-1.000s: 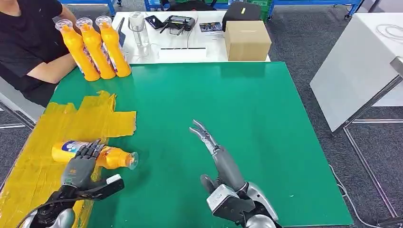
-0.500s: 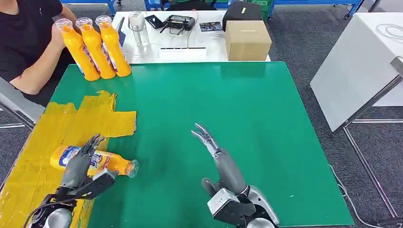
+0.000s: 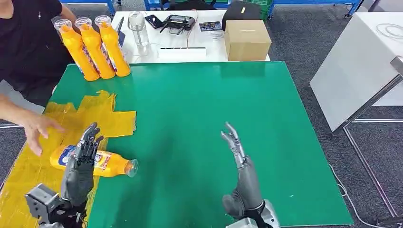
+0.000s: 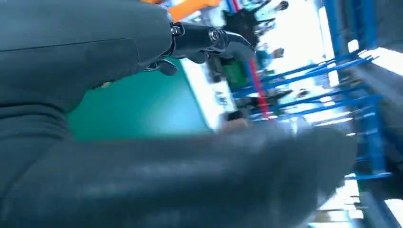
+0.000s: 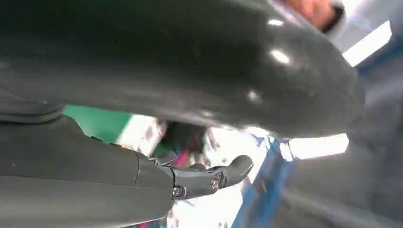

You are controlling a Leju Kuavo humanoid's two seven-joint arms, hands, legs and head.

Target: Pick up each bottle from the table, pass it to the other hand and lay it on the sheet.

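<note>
Here one orange bottle (image 3: 95, 161) lies on its side, its body on the yellow sheet (image 3: 102, 121) and its cap end reaching out over the green table (image 3: 214, 95) toward the robot's right. The left hand (image 3: 81, 164) hovers over the bottle's middle with fingers spread, grasping nothing. The right hand (image 3: 242, 166) stands upright and empty, well apart over the green. Three more bottles (image 3: 92, 47) stand at the far left corner, nearer the left arm. A person's hand (image 3: 38, 128) reaches in just beside the lying bottle.
</note>
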